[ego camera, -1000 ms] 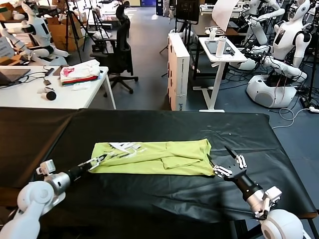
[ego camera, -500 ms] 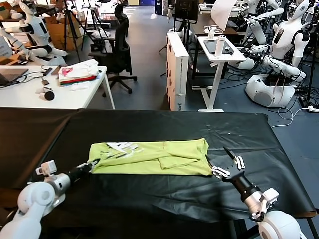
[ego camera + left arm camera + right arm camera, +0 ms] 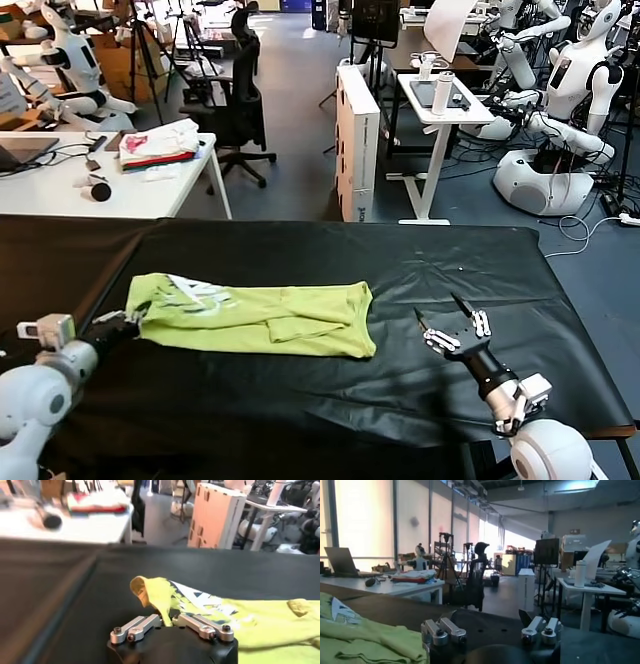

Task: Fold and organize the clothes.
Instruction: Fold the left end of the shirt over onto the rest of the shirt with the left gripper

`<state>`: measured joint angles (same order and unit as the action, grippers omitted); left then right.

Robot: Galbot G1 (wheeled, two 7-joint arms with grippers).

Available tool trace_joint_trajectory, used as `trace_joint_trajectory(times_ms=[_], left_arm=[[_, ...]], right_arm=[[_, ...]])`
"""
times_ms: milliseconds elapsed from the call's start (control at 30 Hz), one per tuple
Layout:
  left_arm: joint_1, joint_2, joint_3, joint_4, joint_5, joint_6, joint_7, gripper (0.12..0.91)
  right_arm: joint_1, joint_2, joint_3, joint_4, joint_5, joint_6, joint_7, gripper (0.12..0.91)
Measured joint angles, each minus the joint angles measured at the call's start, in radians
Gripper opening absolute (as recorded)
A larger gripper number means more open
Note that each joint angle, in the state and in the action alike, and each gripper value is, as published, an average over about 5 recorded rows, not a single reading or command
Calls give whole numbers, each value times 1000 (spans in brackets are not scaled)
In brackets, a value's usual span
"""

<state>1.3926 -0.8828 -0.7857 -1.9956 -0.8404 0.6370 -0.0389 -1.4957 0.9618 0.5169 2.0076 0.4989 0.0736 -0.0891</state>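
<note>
One lime-yellow T-shirt (image 3: 255,316), two grippers
Left gripper (image 3: 127,321) clamped on shirt's corner nr table's (image 3: 300,250) left edge; right gripper (image 3: 448,322) spread wide, holding nothing, w/ shirt well apart.

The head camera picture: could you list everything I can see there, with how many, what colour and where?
T-shirt: one, lime-yellow with a white print, partly folded, left of centre on the black table.
Black table: one, black cover, across the foreground.
White desk: one, white, behind the table on the left.
Folded cloth stack: one, white, pink and red, on the white desk.
Office chair: one, black, beside the white desk.
White cabinet: one, white, behind the table, centre.
Other robots: several, white, at the back.
Left gripper: one, silver, shut on the T-shirt's left edge.
Right gripper: one, silver and black, open, off the T-shirt on the right.
</note>
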Motion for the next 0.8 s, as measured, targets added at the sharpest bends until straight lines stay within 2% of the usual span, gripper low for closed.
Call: trace_joint_trajectory(times_ms=[133, 267, 467, 800], left_arm=[[-15, -61, 38, -78, -75, 45, -58, 177], [-41, -143, 110, -132, -98, 60, -90, 177], [-97, -266, 247, -136, -43, 54, -106, 177], [-199, -466, 428, -51, 40, 42, -119, 177]], right_arm=[[-17, 11, 15, 10, -9, -6, 3, 907], [-39, 25, 34, 12, -22, -5, 11, 907], [-81, 54, 51, 7, -55, 21, 13, 907], [-135, 90, 57, 11, -91, 33, 8, 907]])
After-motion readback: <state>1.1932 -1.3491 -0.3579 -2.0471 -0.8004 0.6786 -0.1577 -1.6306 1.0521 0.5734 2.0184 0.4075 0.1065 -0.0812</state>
